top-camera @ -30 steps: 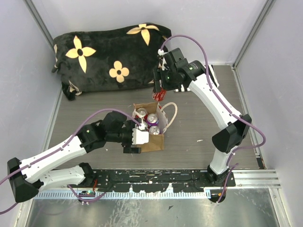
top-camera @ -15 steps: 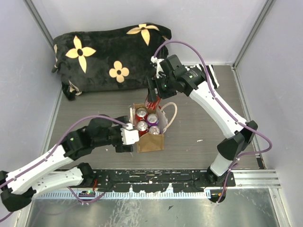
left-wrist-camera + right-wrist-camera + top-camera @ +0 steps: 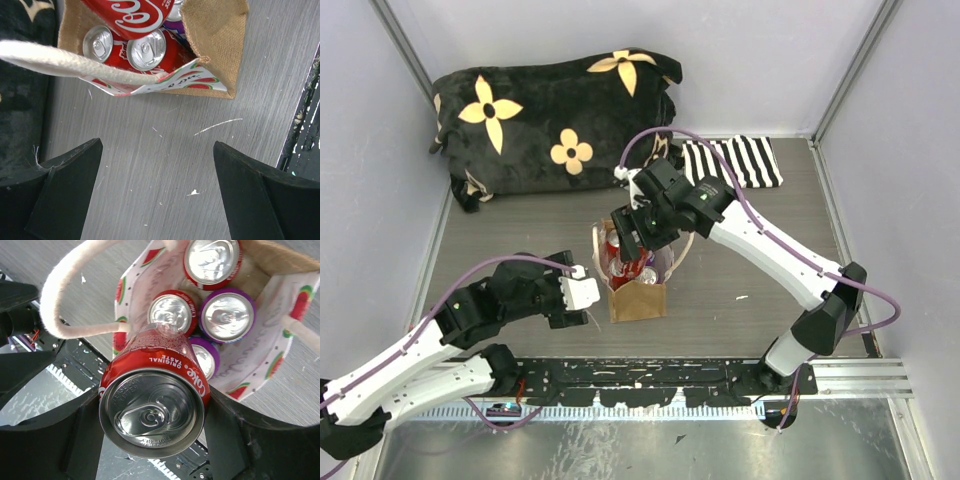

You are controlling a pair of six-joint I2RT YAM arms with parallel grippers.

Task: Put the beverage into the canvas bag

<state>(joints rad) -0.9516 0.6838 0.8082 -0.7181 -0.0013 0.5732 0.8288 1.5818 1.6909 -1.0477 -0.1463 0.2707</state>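
Two robot arms worked at one canvas bag (image 3: 638,302) on the grey table (image 3: 750,265), the tote standing upright with its two cream handles (image 3: 65,295) flopped outward. Four cans stood inside on their bases: two red (image 3: 172,312) and two purple (image 3: 227,315), one of the purple ones half hidden. A fifth, a red Coca-Cola can (image 3: 150,365), was held tilted over the bag's mouth, its lower end down among the others' tops; whether it touched them could not be told. The right gripper (image 3: 628,243) pinched that can by its sides, jaws partly spread around it. The left gripper (image 3: 157,192) hung just beside the bag's left wall without touching it, jaws spread wide and holding nothing. Behind lay one dark flower-printed cushion (image 3: 550,110) and one black-and-white striped cloth (image 3: 740,160).
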